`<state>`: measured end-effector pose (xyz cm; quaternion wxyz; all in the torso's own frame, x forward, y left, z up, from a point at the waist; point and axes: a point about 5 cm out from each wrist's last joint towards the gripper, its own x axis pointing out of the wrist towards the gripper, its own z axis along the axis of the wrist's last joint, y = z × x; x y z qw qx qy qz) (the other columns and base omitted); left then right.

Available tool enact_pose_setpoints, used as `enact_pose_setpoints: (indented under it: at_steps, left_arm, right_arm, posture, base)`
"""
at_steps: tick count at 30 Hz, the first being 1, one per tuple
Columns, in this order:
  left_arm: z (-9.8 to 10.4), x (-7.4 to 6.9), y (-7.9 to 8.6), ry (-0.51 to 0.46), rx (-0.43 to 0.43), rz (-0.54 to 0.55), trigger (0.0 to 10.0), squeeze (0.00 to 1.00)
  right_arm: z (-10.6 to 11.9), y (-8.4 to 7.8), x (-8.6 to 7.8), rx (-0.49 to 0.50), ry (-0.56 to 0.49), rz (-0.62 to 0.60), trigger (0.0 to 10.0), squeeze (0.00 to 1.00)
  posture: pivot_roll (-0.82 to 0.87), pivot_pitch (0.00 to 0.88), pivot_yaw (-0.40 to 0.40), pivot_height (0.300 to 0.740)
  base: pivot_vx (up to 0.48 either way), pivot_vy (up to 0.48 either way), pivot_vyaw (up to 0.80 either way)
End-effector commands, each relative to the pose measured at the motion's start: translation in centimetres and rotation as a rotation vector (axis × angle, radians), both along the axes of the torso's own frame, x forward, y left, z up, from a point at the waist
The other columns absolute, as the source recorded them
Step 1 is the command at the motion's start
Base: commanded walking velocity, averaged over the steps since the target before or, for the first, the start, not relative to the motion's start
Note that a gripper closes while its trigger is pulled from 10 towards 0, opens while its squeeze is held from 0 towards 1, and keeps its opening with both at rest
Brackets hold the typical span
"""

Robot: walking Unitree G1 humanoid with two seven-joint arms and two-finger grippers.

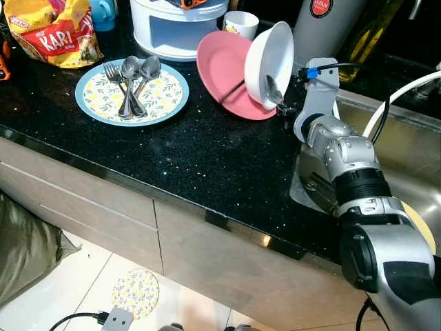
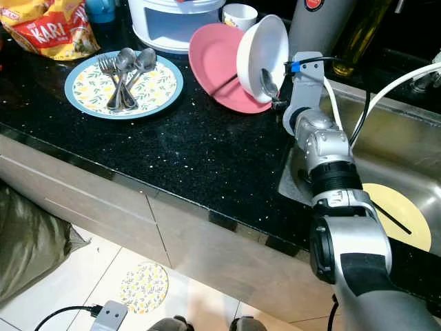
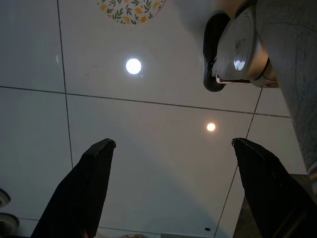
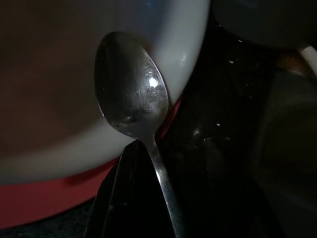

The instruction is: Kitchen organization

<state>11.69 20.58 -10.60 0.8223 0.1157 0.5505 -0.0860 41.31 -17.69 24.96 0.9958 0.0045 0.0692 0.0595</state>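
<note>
a spoon (image 1: pixel 273 89) is clenched by its handle in the right gripper (image 1: pixel 284 107), its bowl raised against the white bowl (image 1: pixel 269 63) leaning on the pink plate (image 1: pixel 227 72) near the counter's (image 1: pixel 207 158) sink-side edge. the left gripper (image 3: pixel 173 193) hangs over floor tiles (image 3: pixel 148 148), fingers spread.

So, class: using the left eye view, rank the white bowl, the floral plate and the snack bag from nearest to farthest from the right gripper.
1. White bowl: right beside the right gripper, which holds a spoon against it.
2. Floral plate: further to the robot's left on the counter, carrying cutlery.
3. Snack bag: far left, at the counter's back.
</note>
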Motion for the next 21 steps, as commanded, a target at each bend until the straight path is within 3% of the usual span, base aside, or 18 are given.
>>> enact_pose_setpoints:
  at_steps: [1,2,3,11,14,21]
  left_arm:
    - [-0.7,-1.8,-1.2,0.07,-0.035,-0.017,10.0,0.0]
    - [-0.7,-1.7,-1.2,0.068,-0.036,-0.017,10.0,0.0]
    - [-0.7,-1.7,-1.3,0.066,-0.037,-0.017,10.0,0.0]
    - [-0.6,-1.4,-1.4,0.061,-0.04,-0.014,10.0,0.0]
    - [-0.6,-1.3,-1.4,0.058,-0.039,-0.012,10.0,0.0]
    - [-0.6,-1.2,-1.4,0.056,-0.038,-0.014,10.0,0.0]
  right_arm:
    - [-2.1,-0.4,-0.2,0.019,0.104,-0.001,9.3,0.0]
    - [-2.1,-0.2,-0.2,0.036,0.111,0.014,1.9,0.0]
    - [-2.1,0.1,-0.2,0.065,0.12,0.032,0.0,0.0]
    - [-1.1,0.9,-0.3,0.23,0.105,0.113,0.0,0.0]
    - [-0.1,1.1,-0.3,0.335,0.063,0.16,0.0,0.0]
    - [0.9,1.2,-0.5,0.428,0.024,0.218,0.0,0.0]
  posture:
    - [0.07,0.174,-0.129,0.74]
    - [0.07,0.174,-0.129,0.74]
    - [0.07,0.174,-0.13,0.74]
    - [0.07,0.171,-0.13,0.74]
    - [0.07,0.169,-0.128,0.74]
    - [0.07,0.166,-0.125,0.74]
  base:
    - [0.0,0.0,0.0]
    - [0.0,0.0,0.0]
    - [0.0,0.0,0.0]
    - [0.0,0.0,0.0]
    - [0.0,0.0,0.0]
    - [0.0,0.0,0.0]
